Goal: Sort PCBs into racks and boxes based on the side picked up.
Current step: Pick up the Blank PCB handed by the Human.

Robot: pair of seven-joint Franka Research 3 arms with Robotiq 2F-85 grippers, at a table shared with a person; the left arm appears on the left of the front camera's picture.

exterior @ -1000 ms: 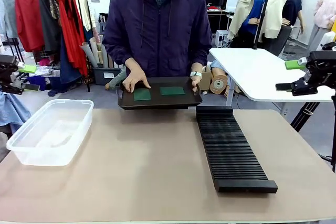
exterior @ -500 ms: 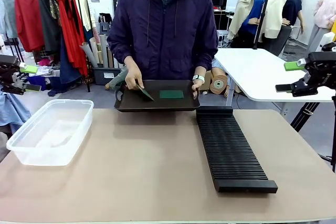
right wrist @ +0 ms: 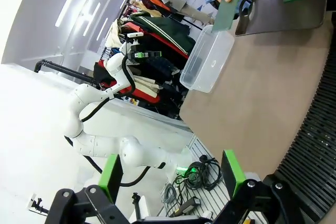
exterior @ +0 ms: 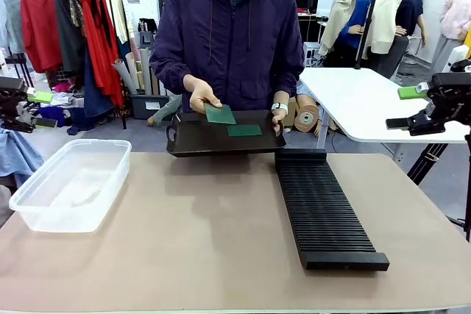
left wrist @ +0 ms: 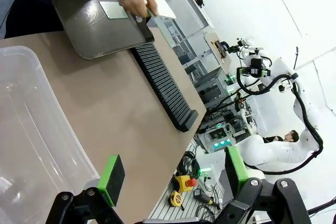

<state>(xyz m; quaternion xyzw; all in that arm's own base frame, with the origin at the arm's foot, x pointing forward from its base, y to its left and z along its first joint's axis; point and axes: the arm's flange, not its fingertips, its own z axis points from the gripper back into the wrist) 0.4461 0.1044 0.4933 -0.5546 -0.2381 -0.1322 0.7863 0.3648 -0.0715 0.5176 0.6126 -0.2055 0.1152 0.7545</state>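
Along the left edge of the surface [exterior: 206, 248] sits the clear tub [exterior: 70, 182]; the slotted rack [exterior: 324, 211] runs right of centre. Past the far edge a person holds a black tray [exterior: 188, 145] carrying a flat PCB [exterior: 243, 130], with a raised PCB [exterior: 220, 114] in one hand [exterior: 200, 95]. It looks thin, stiff and light: I'd pinch its free edge, clear of the person's fingers. My left claw [left wrist: 173, 169] and right claw [right wrist: 170, 171] gape, empty.

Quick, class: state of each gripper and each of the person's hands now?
Left gripper: open, empty.
Right gripper: open, empty.
Person's right hand: holding PCB.
Person's left hand: holding tray.
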